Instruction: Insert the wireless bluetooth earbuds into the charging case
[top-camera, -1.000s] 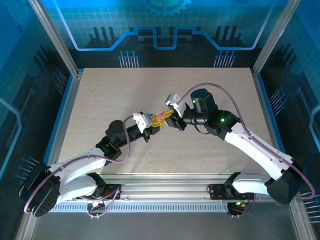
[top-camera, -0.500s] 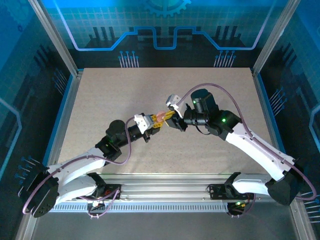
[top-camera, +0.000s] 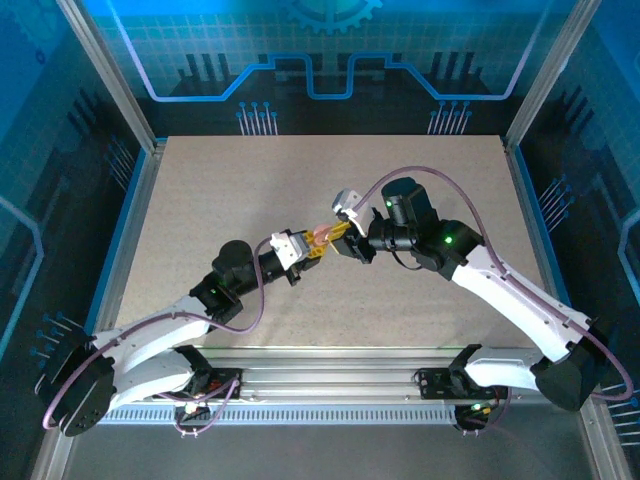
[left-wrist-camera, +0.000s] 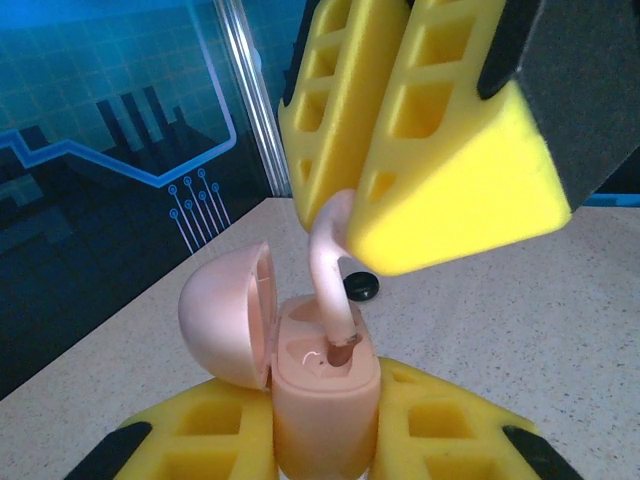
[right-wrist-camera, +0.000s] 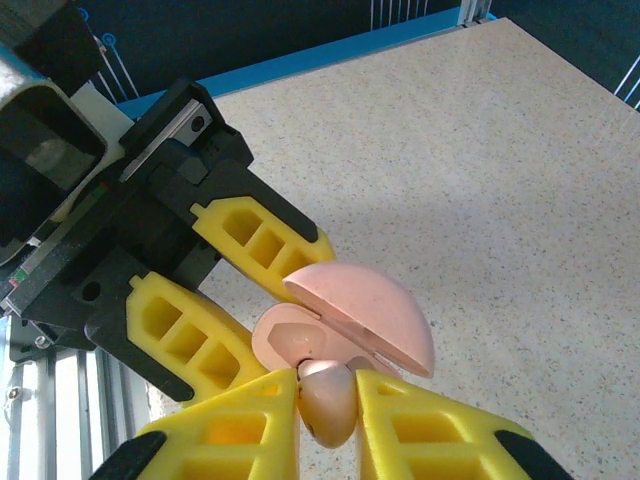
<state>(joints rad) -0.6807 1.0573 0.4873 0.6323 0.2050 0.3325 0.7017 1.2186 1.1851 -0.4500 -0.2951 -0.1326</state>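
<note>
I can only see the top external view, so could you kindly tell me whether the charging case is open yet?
Observer: Yes. The left tool grips the pink charging case upright, and its lid is swung open to one side.
Operator: Thank you. Is the right tool carrying anything?
Observer: It is shut on a pale pink earbud, pinched at the head, with the stem pointing down at the case.
Operator: How far in is the stem?
Observer: Its tip meets the case's open top, and most of the stem stands above it, so it is not seated.
</note>
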